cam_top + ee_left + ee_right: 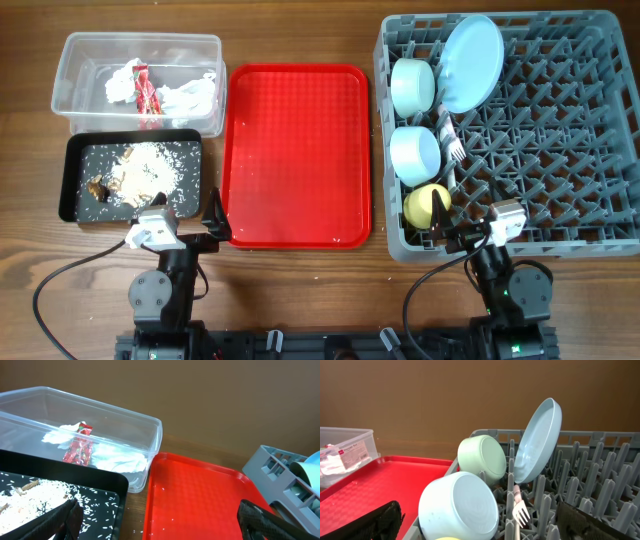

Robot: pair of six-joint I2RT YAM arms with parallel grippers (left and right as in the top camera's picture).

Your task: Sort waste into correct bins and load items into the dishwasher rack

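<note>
While jaws gape, plate stands in rack — napkins in tub

On my far left I see a clear tub with white napkins and a red-striped wrapper. Nearer, the black tray is speckled with whitish rice and brown bits. The red tray in the middle is plain. On the right, the grey lattice rack shows a light blue plate, pale green bowl, light blue bowl, yellow cup and white fork. The table is brown wood grain.
</note>
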